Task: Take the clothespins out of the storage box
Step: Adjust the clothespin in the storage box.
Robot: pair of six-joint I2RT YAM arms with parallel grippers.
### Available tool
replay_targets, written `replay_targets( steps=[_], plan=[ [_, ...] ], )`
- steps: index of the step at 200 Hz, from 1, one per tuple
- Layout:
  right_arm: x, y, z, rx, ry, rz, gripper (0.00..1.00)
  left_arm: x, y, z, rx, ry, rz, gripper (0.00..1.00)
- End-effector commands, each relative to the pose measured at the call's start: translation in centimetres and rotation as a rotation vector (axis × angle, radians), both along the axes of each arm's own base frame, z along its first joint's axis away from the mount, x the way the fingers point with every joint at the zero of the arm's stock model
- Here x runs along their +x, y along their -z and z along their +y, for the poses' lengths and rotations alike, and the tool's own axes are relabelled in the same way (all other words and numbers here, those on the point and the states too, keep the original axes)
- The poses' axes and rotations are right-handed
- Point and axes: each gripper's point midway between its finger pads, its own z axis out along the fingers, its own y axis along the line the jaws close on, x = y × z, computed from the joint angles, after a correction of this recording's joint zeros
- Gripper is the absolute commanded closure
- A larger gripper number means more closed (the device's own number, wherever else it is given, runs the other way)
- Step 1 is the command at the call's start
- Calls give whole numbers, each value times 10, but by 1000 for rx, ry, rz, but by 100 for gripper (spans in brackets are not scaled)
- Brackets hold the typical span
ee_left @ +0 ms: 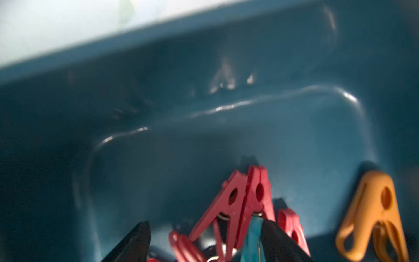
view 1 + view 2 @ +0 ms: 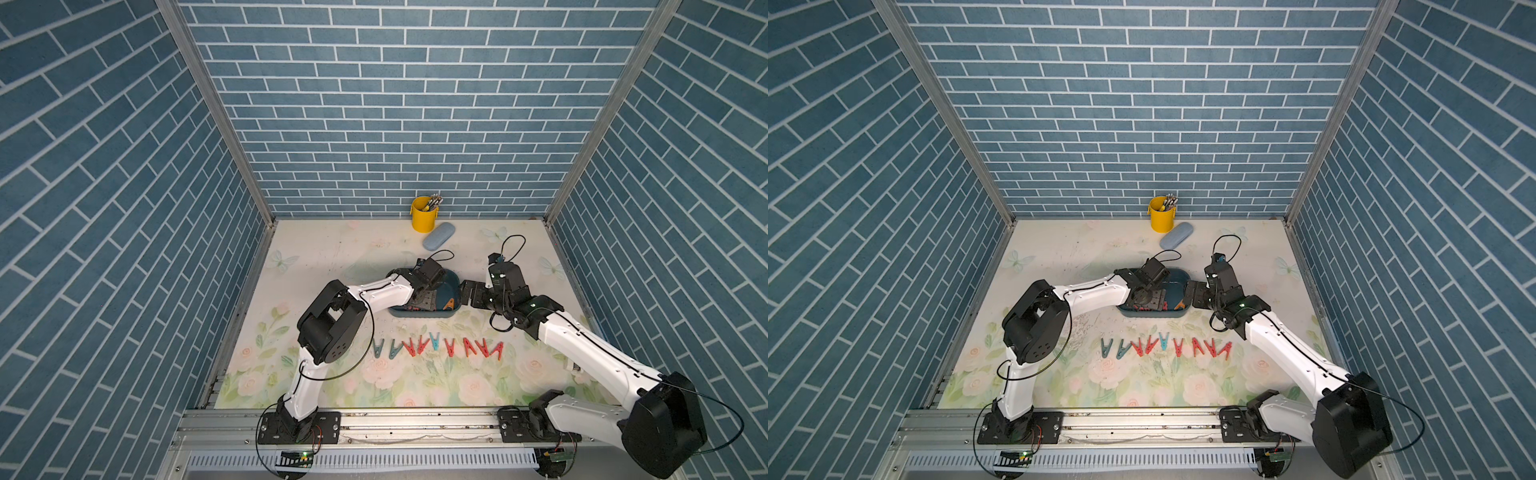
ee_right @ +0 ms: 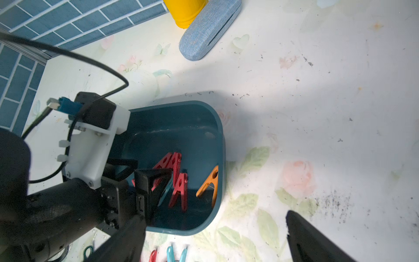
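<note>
Clothespins point(image 2: 436, 347) are lying in a row in front of the storage box point(image 2: 422, 314). Left gripper point(image 1: 205, 229) is sitting inside it, jaws apart, straddling a red clip point(image 1: 249, 197) and a teal clip point(image 1: 251, 240), nothing clamped yet. Orange clip point(image 1: 374, 204) is lying further right. Right gripper point(image 2: 466, 293) is hanging wide open, empty, beside the box's right end. Mid-pick, I reckon; next: pinch one clip, lift clear.
</note>
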Motion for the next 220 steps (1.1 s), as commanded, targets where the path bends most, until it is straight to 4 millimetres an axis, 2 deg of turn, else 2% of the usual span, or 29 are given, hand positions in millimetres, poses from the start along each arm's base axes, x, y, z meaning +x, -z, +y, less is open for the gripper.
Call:
replay_targets(
  steps=[1, 21, 62, 94, 116, 138, 167, 184, 204, 220],
  plan=[
    [4, -8, 1, -4, -23, -30, 1, 3, 13, 20, 108, -26, 8, 21],
    [5, -7, 0, -6, -23, -29, 0, 13, 13, 28, 110, -59, 3, 23],
    [7, -5, 3, -2, -37, -22, 1, 31, -5, 28, 58, -104, -29, 23],
    [10, -5, 8, 12, -53, -21, 1, 25, -30, 14, -51, -85, -41, 22],
    [10, -2, 10, 19, -63, -14, 1, 17, -38, 9, -120, -78, -29, 23],
    [11, -1, 13, 26, -71, -10, 1, 11, -32, 10, -121, -68, -16, 31],
    [11, -2, 14, 30, -76, -10, 1, 10, -23, 18, -63, -63, -14, 52],
    [10, -1, 14, 30, -77, -7, 1, 11, -19, 22, -43, -61, -14, 55],
    [8, -2, 13, 32, -78, -9, 1, 14, -11, 29, -10, -64, -15, 63],
    [8, -3, 13, 35, -78, -10, 1, 15, -6, 30, 8, -46, -11, 64]
  ],
)
